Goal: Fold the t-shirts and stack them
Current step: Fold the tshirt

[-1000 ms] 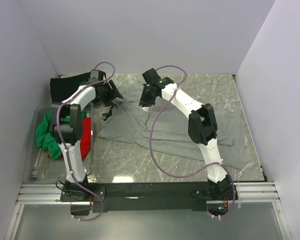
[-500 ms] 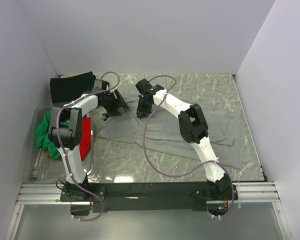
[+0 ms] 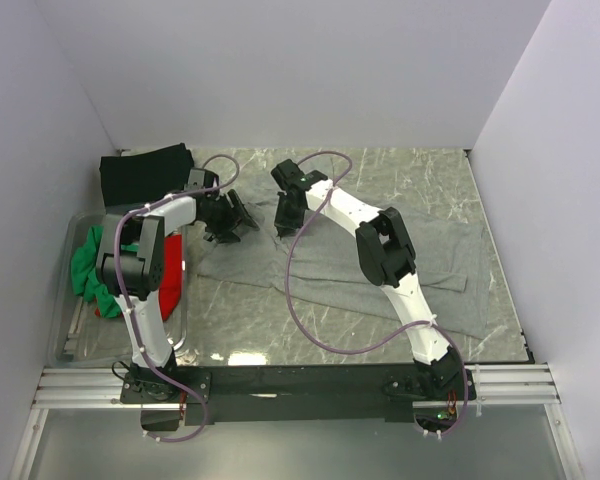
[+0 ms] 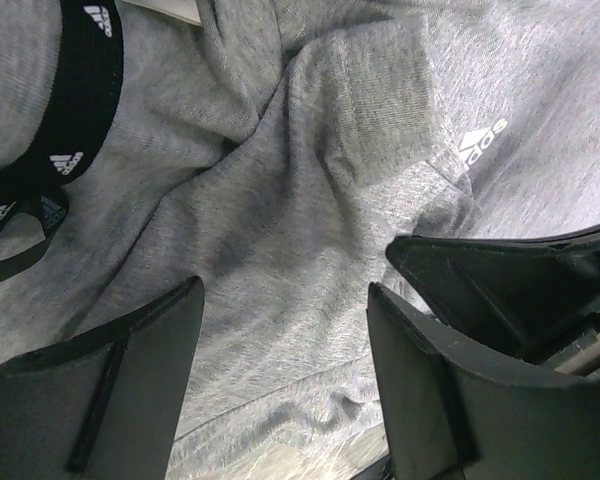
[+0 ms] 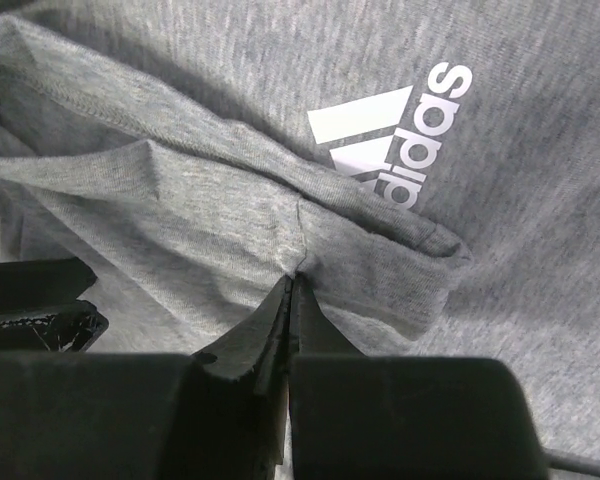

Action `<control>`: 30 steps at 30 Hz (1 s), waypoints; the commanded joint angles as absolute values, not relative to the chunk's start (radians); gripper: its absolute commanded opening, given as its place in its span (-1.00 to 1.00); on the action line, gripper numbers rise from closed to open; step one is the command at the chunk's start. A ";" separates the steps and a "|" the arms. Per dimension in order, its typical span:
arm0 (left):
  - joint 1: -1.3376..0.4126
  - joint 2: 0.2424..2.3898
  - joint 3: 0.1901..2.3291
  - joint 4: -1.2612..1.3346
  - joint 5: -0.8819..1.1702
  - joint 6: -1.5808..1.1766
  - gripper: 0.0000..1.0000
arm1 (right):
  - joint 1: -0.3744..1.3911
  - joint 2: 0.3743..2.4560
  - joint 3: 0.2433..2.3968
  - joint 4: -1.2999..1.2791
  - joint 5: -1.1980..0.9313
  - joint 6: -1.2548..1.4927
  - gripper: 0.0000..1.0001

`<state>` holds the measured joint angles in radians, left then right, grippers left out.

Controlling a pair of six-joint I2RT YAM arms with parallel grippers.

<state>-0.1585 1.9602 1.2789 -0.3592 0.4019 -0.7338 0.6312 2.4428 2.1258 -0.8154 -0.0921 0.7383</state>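
On the counter (image 3: pixel 420 170), a grey t-shirt (image 3: pixel 380 262) lies spread.
Right claw (image 5: pixel 290 285) pinches a fabric ridge, likely to fold it; left claw (image 4: pixel 283 305) hangs released above.

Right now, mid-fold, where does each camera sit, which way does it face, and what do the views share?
Top external: above and behind the bases, looking down at the table; both arms show, reaching onto the grey t-shirt.
Left wrist: on the left arm, looking down at the shirt's dark collar; the left jaws stand open at the bottom.
Right wrist: on the right arm, looking down at the white logo; the right jaws are shut on a shirt fold.
Shared: both wrist views show that logo.
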 commanded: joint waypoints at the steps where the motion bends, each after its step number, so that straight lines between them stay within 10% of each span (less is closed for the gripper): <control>1: -0.161 1.940 1.247 -0.353 0.373 -0.704 0.45 | 0.621 2.398 2.114 -0.798 -0.066 0.750 -1.00; 30: -0.161 1.947 1.183 -0.388 0.215 -0.647 0.48 | 0.571 2.270 1.987 -0.792 -0.049 0.769 -1.00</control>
<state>-0.1654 1.9083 1.2045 -0.3107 0.3325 -0.6960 0.5777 2.3150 1.9873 -0.7742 -0.0746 0.7624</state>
